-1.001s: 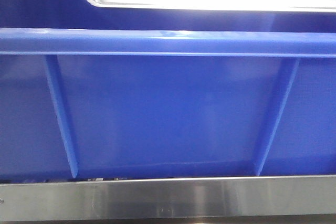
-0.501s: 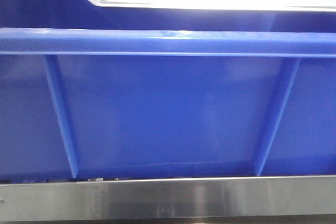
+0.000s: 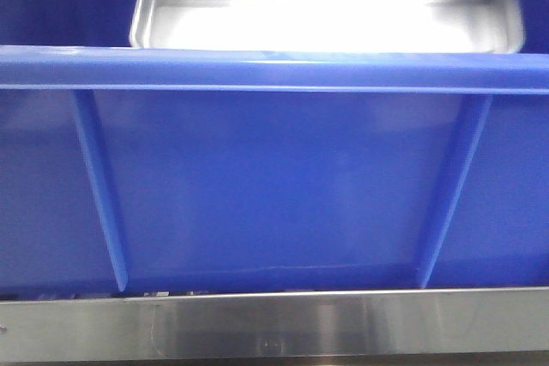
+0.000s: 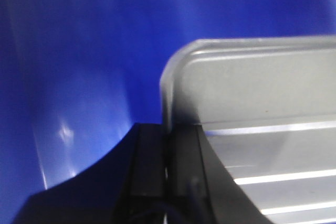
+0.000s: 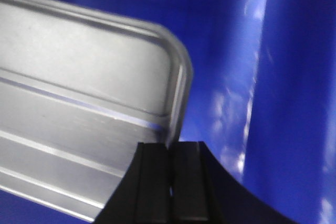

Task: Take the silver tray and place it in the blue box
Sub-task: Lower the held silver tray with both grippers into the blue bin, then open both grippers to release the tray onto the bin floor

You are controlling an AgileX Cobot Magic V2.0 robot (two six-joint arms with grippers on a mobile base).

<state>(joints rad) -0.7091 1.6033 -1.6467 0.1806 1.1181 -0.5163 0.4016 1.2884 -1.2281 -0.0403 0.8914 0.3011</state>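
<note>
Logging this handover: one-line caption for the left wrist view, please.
Left gripper, black fingers shut on the corner rim of the shiny rectangular silver tray, deep blue plastic box wall behind.

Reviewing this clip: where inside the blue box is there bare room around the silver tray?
Bare blue shows inside the blue box beyond both ends of the silver tray; nothing else visible there. Crowded: the tray's end rims, where the left gripper and right gripper clamp.

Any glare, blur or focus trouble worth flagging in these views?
Front view: glare whitens the floor of the shiny silver metal tray, its edges smeared; the large blue plastic crate is sharp. Left wrist view: soft focus. Right wrist view: soft, streaky highlights on the crate wall.
</note>
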